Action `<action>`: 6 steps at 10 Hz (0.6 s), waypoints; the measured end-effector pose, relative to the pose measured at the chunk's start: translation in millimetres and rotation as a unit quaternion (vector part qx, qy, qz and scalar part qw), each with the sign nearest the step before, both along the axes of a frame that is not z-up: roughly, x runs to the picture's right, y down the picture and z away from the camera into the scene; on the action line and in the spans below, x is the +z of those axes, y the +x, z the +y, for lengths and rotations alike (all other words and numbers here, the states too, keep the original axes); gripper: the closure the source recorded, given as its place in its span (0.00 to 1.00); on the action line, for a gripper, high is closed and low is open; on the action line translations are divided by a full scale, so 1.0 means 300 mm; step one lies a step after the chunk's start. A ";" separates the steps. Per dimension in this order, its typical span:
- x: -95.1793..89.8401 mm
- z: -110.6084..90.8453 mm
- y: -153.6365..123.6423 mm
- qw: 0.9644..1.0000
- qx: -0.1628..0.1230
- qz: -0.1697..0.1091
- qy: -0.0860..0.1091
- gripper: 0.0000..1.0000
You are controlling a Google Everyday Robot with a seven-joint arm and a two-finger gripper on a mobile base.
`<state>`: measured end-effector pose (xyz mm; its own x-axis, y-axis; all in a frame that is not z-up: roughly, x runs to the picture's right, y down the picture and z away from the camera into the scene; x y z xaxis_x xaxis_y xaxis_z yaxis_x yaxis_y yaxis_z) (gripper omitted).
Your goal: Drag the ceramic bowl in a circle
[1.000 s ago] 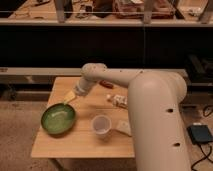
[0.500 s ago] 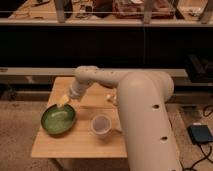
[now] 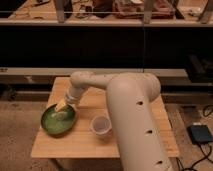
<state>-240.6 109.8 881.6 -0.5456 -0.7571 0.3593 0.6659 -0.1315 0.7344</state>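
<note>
1. ceramic bowl (image 3: 57, 120) sits by the worktop (image 3: 70, 146) left edge, toward the front.
2. gripper (image 3: 61, 105) is at its back-right rim, jaws wide, gripping nothing; contact unclear.
3. bowl lies front-left of the gripper.
4. white cup (image 3: 100, 125) stands just right of the bowl and may get bumped.
</note>
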 end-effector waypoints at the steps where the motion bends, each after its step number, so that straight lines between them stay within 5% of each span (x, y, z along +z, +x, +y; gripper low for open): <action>1: -0.006 0.017 -0.015 1.000 -0.005 -0.008 -0.006 0.29; 6: -0.002 0.048 0.023 0.999 -0.040 -0.004 0.000 0.80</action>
<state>-233.5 124.1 880.9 -0.6075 -0.7108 0.3544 0.6473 -0.1845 0.7396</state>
